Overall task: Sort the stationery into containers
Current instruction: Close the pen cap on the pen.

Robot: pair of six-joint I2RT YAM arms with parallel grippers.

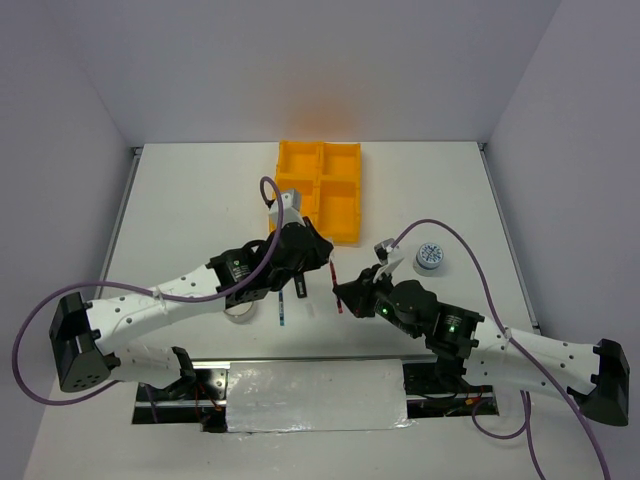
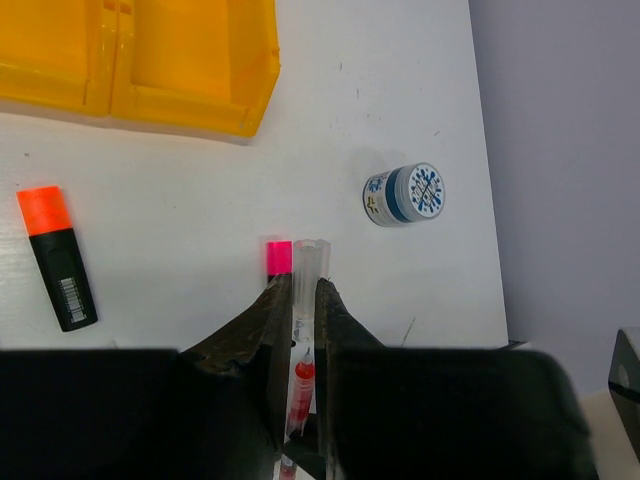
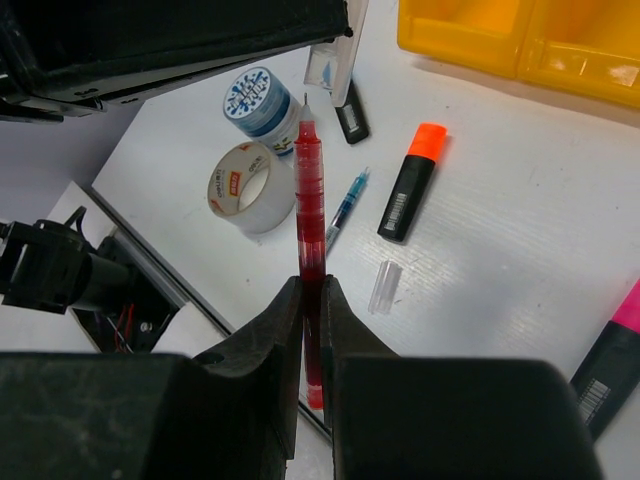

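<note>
My right gripper is shut on the dark red pen, its bare tip pointing at the left gripper. My left gripper is shut on a clear pen cap, held just off that tip; the red pen shows between its jaws. In the top view both grippers, left and right, meet above the table in front of the yellow tray. The teal pen, orange highlighter, pink highlighter, grey tape ring and a blue-white jar lie on the table.
A second clear cap lies loose beside the orange highlighter. The other blue-white jar stands right of the grippers. The tray's near compartments look bare. The table's front edge with a dark opening is close below the right gripper.
</note>
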